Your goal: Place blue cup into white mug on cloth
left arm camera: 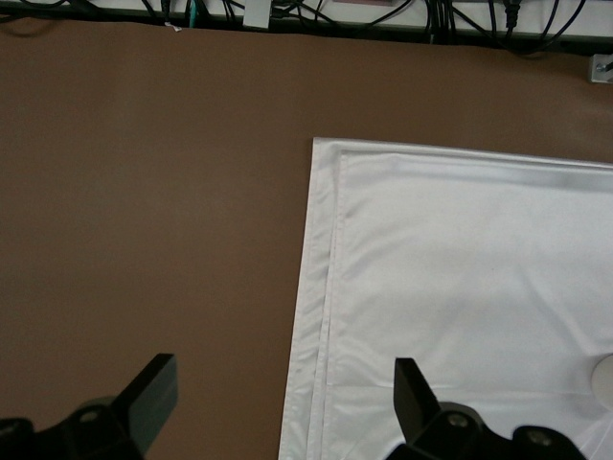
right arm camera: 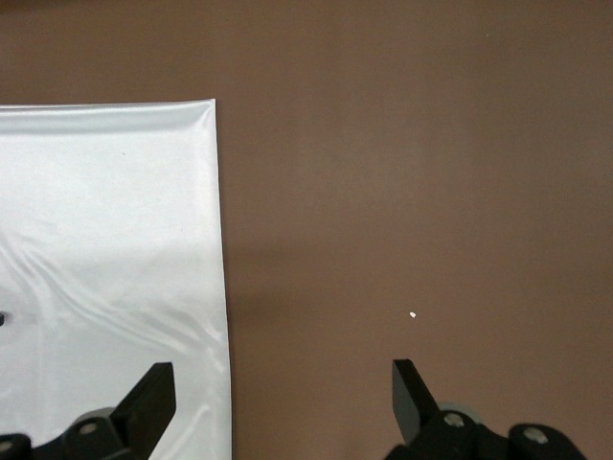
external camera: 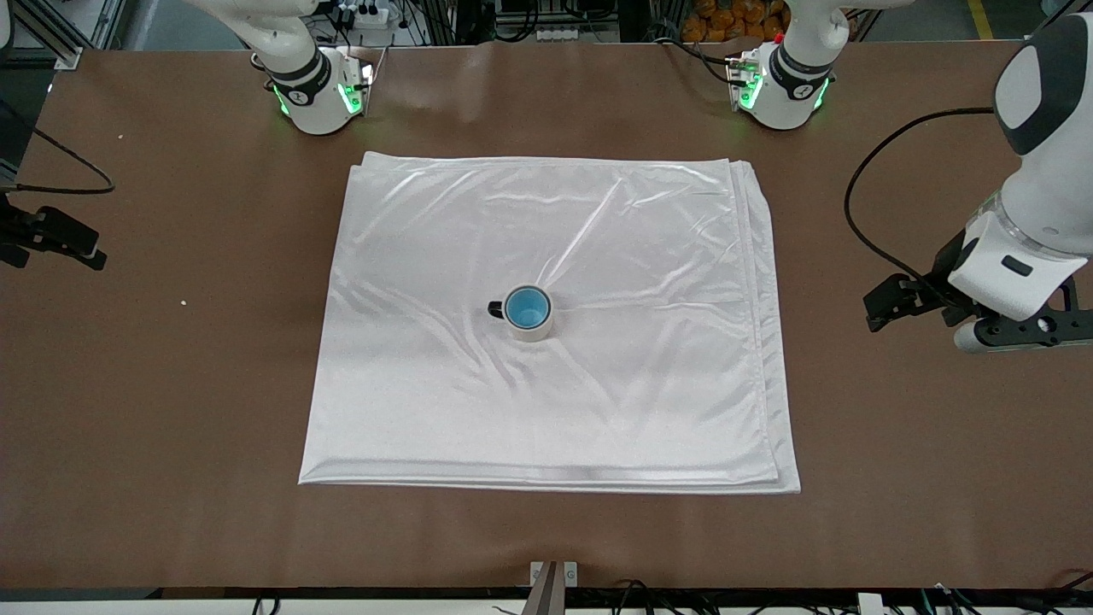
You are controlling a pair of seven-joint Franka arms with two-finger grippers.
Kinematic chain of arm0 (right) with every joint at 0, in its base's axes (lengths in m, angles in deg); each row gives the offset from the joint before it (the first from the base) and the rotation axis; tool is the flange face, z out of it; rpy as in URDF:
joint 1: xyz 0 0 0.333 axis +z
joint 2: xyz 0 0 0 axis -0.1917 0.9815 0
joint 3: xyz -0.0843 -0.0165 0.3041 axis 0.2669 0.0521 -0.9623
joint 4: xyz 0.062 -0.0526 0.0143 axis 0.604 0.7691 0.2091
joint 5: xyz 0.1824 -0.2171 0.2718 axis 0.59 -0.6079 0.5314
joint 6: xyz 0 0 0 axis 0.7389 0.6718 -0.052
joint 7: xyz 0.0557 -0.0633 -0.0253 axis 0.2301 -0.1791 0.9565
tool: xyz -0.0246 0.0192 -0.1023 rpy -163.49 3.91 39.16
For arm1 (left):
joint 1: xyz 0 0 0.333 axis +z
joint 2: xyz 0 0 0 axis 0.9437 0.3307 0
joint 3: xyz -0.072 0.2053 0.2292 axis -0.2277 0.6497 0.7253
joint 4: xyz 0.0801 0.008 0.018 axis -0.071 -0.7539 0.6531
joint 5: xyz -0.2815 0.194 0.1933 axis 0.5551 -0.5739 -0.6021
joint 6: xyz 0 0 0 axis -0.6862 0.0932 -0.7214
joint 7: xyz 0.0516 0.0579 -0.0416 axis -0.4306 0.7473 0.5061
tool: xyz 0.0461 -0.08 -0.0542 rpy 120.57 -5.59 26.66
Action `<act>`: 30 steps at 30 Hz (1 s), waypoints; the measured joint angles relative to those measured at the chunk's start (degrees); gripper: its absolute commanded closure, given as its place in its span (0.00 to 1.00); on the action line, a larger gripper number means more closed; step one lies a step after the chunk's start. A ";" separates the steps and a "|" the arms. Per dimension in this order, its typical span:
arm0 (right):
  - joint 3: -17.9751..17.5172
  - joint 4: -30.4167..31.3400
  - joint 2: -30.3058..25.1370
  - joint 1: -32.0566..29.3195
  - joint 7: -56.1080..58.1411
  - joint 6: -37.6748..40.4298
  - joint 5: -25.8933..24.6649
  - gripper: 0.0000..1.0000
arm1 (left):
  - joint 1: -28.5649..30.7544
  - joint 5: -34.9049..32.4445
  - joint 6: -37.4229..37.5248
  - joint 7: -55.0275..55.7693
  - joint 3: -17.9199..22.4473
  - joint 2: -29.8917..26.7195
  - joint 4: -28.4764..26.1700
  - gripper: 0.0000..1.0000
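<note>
The blue cup (external camera: pixel 526 307) sits upright inside the white mug (external camera: pixel 536 329), whose black handle (external camera: pixel 495 309) points toward the right arm's end. The mug stands near the middle of the cloth (external camera: pixel 598 239). A sliver of the mug shows in the left wrist view (left arm camera: pixel 605 379). My left gripper (external camera: pixel 884 309) is open and empty, up over the cloth's edge (left arm camera: pixel 321 287) at the left arm's end; it also shows in the left wrist view (left arm camera: pixel 284 372). My right gripper (external camera: pixel 60 239) is open and empty over the cloth's edge (right arm camera: pixel 218 240) at the right arm's end; it also shows in the right wrist view (right arm camera: pixel 283 376).
The brown table (external camera: pixel 171 384) lies bare around the cloth. A small white crumb (external camera: pixel 183 301) lies on it toward the right arm's end and shows in the right wrist view (right arm camera: pixel 412 314). Cables run along the table's edges.
</note>
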 measured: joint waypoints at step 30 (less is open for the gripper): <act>0.42 0.00 0.07 -0.06 0.00 0.23 0.05 0.00 | 0.09 0.02 7.88 -5.24 2.38 -4.57 -0.74 0.00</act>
